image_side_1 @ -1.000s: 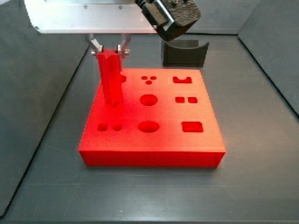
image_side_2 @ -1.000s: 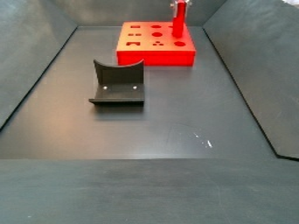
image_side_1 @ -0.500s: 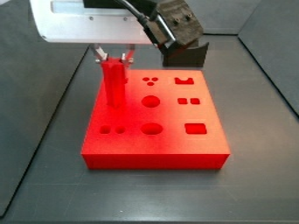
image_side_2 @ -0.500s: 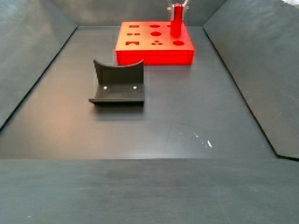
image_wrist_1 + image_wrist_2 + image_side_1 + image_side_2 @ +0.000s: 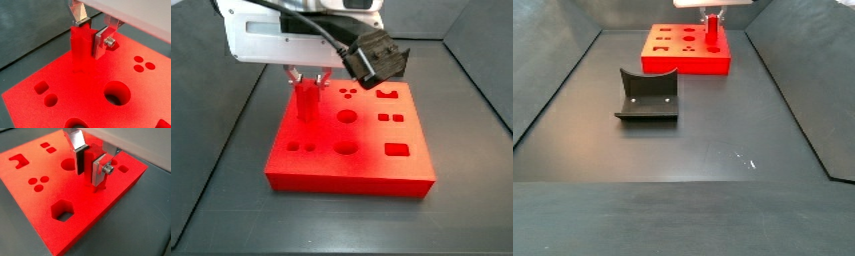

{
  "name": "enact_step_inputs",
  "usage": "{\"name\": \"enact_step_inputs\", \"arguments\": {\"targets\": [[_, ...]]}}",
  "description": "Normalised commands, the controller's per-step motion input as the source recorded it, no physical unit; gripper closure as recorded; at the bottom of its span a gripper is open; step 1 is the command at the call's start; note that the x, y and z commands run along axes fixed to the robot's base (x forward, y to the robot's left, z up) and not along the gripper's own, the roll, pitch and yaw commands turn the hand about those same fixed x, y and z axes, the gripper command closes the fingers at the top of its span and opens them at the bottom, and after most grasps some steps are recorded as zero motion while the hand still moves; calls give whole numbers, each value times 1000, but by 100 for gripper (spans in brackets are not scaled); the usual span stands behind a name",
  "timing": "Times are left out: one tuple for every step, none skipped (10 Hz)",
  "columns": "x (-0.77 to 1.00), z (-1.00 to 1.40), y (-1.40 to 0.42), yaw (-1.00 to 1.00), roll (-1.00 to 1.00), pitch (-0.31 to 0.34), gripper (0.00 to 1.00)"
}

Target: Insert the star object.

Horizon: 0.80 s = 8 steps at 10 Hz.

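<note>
The star object [image 5: 81, 50] is a slender bright red peg with ridged sides, standing upright in the flat red block [image 5: 87, 102]. Its lower end is sunk in a hole near the middle of the block's left edge in a side view [image 5: 309, 106]. My gripper [image 5: 91, 35] is shut on the peg's top, one silver finger on each side, as both wrist views show [image 5: 90, 170]. In a side view the peg [image 5: 714, 30] rises from the block [image 5: 684, 60] at the far end of the floor, under the gripper [image 5: 714, 14].
The dark grey curved holder [image 5: 647, 95] stands on the dark floor, nearer than the block. The block has several other shaped holes, including a round one [image 5: 117, 92] and a hexagonal one [image 5: 63, 210]. Dark walls enclose the floor. The white wrist housing [image 5: 278, 35] overhangs the block.
The gripper has moved down with the peg. The peg stands lower, with less of it showing above the block than one second ago.
</note>
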Motion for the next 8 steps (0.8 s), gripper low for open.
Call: {"name": "enact_step_inputs", "arguments": {"targets": [[0, -737, 0, -246, 166, 99, 100], [0, -846, 0, -309, 123, 80, 100], [29, -880, 0, -334, 136, 67, 100], [0, -1000, 0, 0, 9, 0, 100], [0, -1000, 0, 0, 7, 0, 100], [0, -1000, 0, 0, 14, -14, 100], [0, -280, 34, 0, 0, 0, 100], [0, 0, 0, 0, 0, 0, 100]]}}
